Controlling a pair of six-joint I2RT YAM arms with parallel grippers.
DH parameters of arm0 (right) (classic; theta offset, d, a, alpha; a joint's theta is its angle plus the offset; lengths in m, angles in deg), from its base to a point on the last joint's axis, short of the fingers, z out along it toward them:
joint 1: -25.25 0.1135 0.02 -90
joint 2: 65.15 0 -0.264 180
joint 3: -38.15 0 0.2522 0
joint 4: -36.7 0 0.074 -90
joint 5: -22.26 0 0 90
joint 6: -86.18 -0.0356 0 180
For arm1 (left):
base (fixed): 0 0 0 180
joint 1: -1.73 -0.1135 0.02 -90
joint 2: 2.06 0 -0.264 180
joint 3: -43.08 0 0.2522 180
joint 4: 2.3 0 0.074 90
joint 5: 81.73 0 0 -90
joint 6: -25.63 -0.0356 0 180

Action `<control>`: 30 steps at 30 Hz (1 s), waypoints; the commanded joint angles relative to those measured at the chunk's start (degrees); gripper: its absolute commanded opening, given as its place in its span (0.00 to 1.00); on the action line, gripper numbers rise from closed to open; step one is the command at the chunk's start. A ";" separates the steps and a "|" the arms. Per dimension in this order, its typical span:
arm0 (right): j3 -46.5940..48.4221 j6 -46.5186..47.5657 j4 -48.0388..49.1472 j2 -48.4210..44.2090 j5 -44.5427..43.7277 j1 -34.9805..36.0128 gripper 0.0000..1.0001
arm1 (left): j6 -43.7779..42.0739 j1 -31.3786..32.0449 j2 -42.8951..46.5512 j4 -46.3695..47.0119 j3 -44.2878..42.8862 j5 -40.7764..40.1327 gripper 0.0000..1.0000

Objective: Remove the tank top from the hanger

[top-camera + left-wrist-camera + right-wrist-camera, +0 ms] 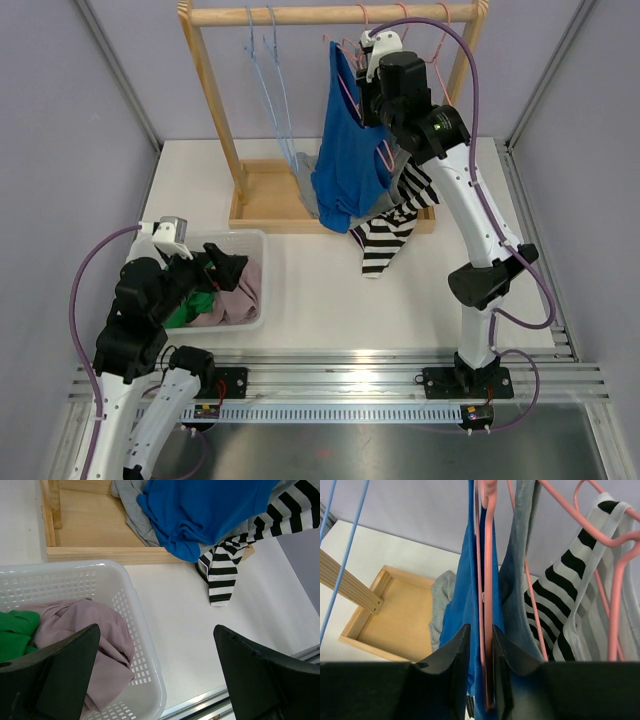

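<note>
Tank top (345, 150), a blue one, hangs on a pink hanger (488, 580) from the rod of the wooden rack (330, 14), in the upper middle of the top view. Its lower edge reaches down to the flat base of the rack, where it lies against a grey cloth (305, 185).

The right gripper (481, 630) is high at the rod. Its two fingers are pressed nearly together, and they pinch the blue cloth with the hanger wire between them (the wrist view shows this best).

To the right of it in that view hang a grey garment (512, 580) and a striped black-and-white garment (570, 595), also on pink hangers. The striped one falls over the base edge onto the white table (320, 290).

Two light blue hangers (270, 80) hang bare on the left part of the rod.

The left gripper (156, 627) is at the lower left of the top view, over the white basket (145, 645). Its fingers are spread wide and hold nothing. In the basket lie a mauve cloth (100, 630) and a green cloth (15, 630).
</note>
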 commanded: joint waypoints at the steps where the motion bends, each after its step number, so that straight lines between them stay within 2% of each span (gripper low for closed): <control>1: 2.37 -0.61 3.40 -0.73 1.64 -0.19 0.28 | -1.00 -0.05 0.19 3.52 0.09 2.90 0.99; 2: 2.19 -0.79 4.28 -0.82 1.82 -0.19 0.15 | -1.00 -0.14 0.19 3.52 0.00 3.08 0.99; 4: 2.02 -1.32 4.99 -1.26 3.05 -0.11 0.09 | -1.09 -0.14 0.10 3.69 0.09 3.43 0.99; 5: 2.02 -1.32 5.42 -1.44 3.40 -0.11 0.01 | -1.09 -0.14 -0.07 3.70 0.00 3.52 0.99; 6: 2.10 -1.32 5.78 -1.61 4.37 -0.11 0.00 | -1.09 -0.14 -0.34 3.70 0.00 3.52 0.99; 21: 4.48 -4.84 6.58 -9.52 10.17 -0.02 0.00 | -1.62 -0.14 -0.60 3.78 -0.17 3.96 0.99; 24: 0.80 -5.10 5.52 -13.12 11.84 -0.02 0.00 | -2.93 -0.14 -0.69 3.87 -0.87 5.62 0.99; 30: -17.29 -6.86 5.61 -26.72 18.24 -0.02 0.00 | -3.64 -0.14 2.03 5.72 -0.70 7.30 0.99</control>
